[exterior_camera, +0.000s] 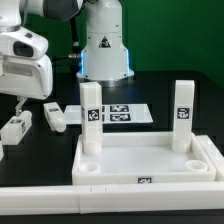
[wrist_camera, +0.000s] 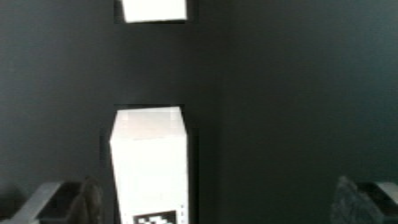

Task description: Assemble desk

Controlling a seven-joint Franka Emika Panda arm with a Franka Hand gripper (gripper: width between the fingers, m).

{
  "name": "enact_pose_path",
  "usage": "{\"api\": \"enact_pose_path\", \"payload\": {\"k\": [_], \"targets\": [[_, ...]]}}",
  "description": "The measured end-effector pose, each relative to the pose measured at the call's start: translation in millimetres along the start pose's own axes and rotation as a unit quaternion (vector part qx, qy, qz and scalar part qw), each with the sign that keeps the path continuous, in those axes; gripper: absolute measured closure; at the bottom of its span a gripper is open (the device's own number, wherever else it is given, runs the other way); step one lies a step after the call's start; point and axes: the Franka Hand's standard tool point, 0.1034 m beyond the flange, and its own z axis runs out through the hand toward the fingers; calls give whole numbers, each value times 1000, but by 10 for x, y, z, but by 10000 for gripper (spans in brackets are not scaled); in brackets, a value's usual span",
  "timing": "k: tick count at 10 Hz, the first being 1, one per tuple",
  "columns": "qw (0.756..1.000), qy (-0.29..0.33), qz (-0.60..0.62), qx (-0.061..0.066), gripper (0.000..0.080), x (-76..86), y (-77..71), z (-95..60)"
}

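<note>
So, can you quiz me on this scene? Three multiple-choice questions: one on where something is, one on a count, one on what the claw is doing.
1. Where do the two upright legs stand?
A on the marker board; B on bare tabletop; C in the panel's far corners.
2. How many loose legs lie on the table?
A two; B one; C four.
3. The gripper is:
A shut on a leg; B open over a lying leg; C holding the panel.

Answers: C, both rise from inside the panel's rim. A, two lie at the exterior view's left. B, the wrist view shows the fingers spread wide apart, one on each side of the leg.
</note>
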Motion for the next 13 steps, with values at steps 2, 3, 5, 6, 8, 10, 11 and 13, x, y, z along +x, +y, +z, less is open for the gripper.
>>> {"api": "enact_pose_path", "payload": {"k": [2,3,5,6,8,10,11,13], "targets": [[990,-11,141,1,151,-161,72,-81],[974,-9,225,5,151,-254,120,-145],[917,-14,399,8,151,-419,188,-267],[909,-15,416,7,151,-416,173,-264],[874,-13,486,6,151,-408,181,-251],[847,-13,531,5,151,-407,183,-246],[799,-11,601,5,151,-437,197,-250],[650,-1,760,-5,151,-483,309,-242]]}}
